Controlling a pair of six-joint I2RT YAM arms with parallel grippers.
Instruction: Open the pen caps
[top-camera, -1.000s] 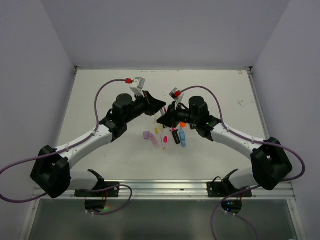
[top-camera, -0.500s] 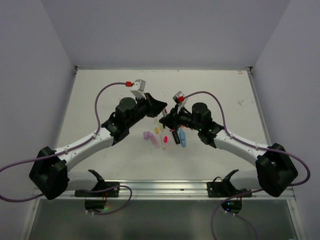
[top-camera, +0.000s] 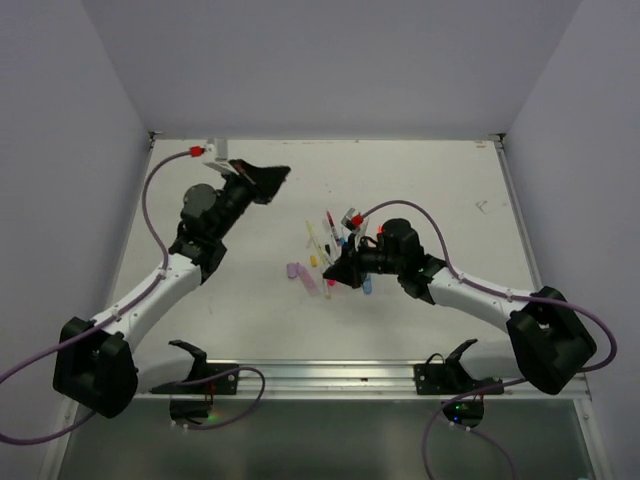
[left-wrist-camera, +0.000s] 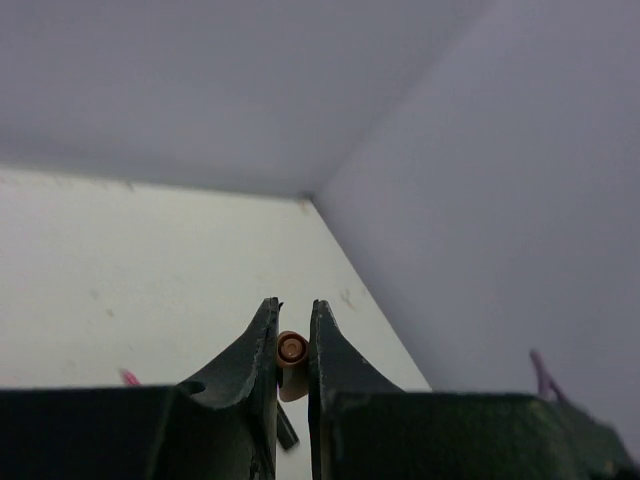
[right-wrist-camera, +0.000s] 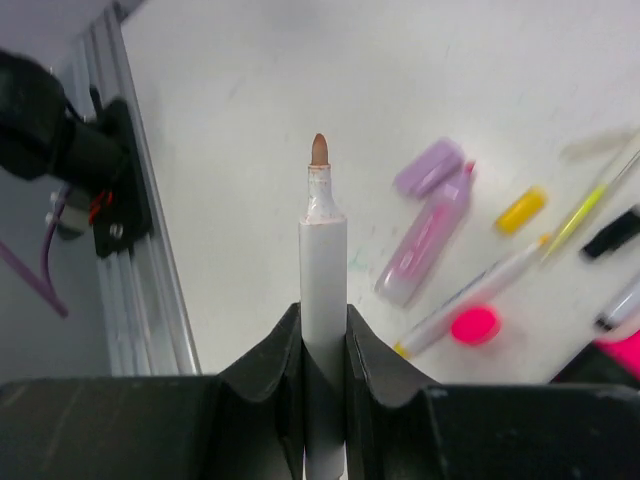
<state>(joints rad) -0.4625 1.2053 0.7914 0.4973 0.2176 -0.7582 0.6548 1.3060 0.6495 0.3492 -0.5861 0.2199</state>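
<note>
My left gripper (top-camera: 278, 176) is raised over the back left of the table and shut on a small orange pen cap (left-wrist-camera: 291, 349), seen end-on between its fingers. My right gripper (top-camera: 333, 277) hangs over the pile of pens and is shut on a white pen (right-wrist-camera: 322, 262), whose bare orange tip (right-wrist-camera: 319, 150) points toward the table's left side. On the table under it lie a lilac cap (right-wrist-camera: 430, 166) beside a lilac highlighter (right-wrist-camera: 424, 240), a yellow cap (right-wrist-camera: 521, 209), a pink cap (right-wrist-camera: 475, 325) and a thin white pen (right-wrist-camera: 480, 292).
More thin pens (top-camera: 326, 232) lie in a loose pile at the table's middle. The aluminium rail (right-wrist-camera: 135, 270) runs along the near edge, with the arms' black bases on it. White walls close the table on three sides.
The arms have pulled apart. My left gripper swung back and left with the orange cap, and my right gripper dropped toward the near side with the uncapped white pen.
</note>
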